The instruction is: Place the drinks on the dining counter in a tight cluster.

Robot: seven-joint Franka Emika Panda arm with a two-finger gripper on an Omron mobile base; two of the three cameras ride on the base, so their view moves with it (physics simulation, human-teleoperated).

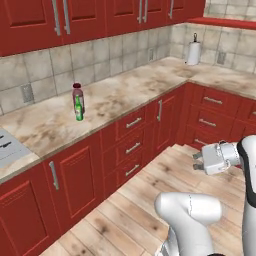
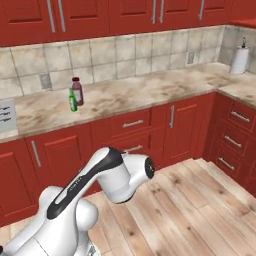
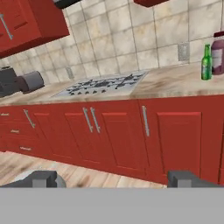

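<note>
Marbled tabletop [image 1: 125, 95] carries our green bottle [image 1: 79, 108] touching the maroon bottle [image 1: 77, 96] near the stove [image 3: 105, 83], while our fingers [image 3: 111, 178] hang wide and empty, well apart, ready to reach.

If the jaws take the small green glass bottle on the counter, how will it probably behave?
The small green glass bottle looks tall and narrow, so a push near the top would probably tip it. Its smooth glass may slip. The wider maroon juice bottle stands close beside it and might get bumped.
</note>
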